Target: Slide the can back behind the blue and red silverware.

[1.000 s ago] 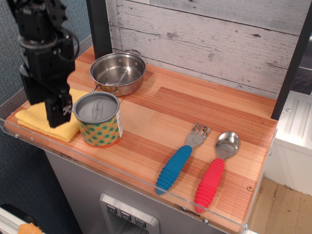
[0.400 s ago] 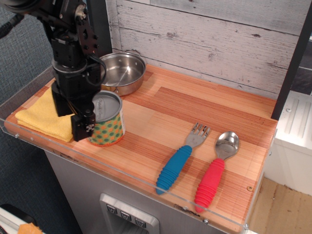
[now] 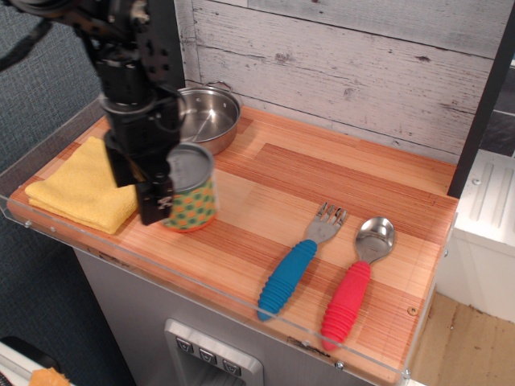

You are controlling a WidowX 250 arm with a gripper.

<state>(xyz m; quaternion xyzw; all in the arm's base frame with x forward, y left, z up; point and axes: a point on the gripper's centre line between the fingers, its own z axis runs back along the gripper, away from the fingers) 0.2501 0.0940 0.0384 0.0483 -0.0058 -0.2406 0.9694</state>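
The can (image 3: 195, 201), with a grey lid and a yellow label with green and orange dots, stands on the wooden counter left of centre and looks slightly tilted. My black gripper (image 3: 154, 205) is low at the can's left side, touching or overlapping its edge and hiding part of it. Its fingers look like one dark block, so I cannot tell whether they are open or shut. The blue-handled fork (image 3: 288, 279) and the red-handled spoon (image 3: 348, 301) lie side by side at the front right, well away from the can.
A steel pot (image 3: 208, 117) sits at the back left against the whitewashed plank wall. A yellow cloth (image 3: 79, 193) lies at the left edge. A clear plastic lip (image 3: 209, 296) runs along the counter's front. Bare wood (image 3: 346, 181) lies behind the silverware.
My gripper came from over the yellow cloth down to the can's left side. The can has slid a short way to the right, toward the silverware.
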